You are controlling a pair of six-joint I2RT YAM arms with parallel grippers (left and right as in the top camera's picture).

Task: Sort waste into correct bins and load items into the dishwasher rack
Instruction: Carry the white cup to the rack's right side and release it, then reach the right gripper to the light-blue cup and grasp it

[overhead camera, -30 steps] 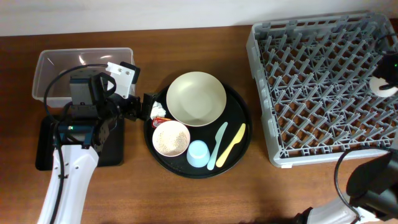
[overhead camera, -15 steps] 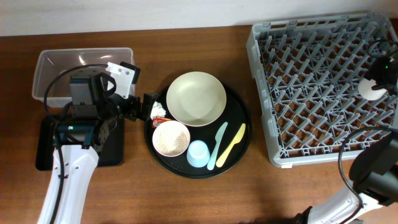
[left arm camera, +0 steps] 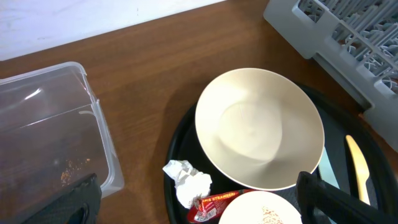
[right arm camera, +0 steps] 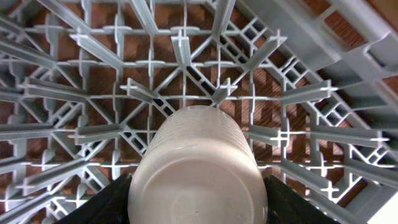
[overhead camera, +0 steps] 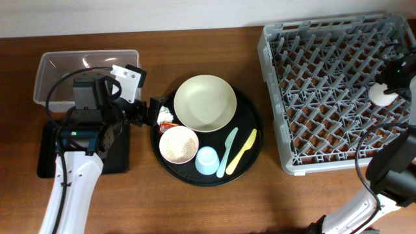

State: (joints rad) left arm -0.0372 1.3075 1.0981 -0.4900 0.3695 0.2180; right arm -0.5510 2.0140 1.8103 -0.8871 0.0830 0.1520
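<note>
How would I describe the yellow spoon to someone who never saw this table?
Find the round black tray at the table's middle. Near its right rim the yellow spoon lies beside a mint-green spoon. Its colour and its place nearer the grey rack set it apart.

The small white cup [overhead camera: 381, 97] is being carried by the right gripper [right arm camera: 198, 202] leftward and slightly downward from the right edge of the overhead frame, further in over the dishwasher rack [overhead camera: 325, 97].

The small white cup [right arm camera: 198, 168] hangs base-up over the dishwasher rack [overhead camera: 312, 78]
</note>
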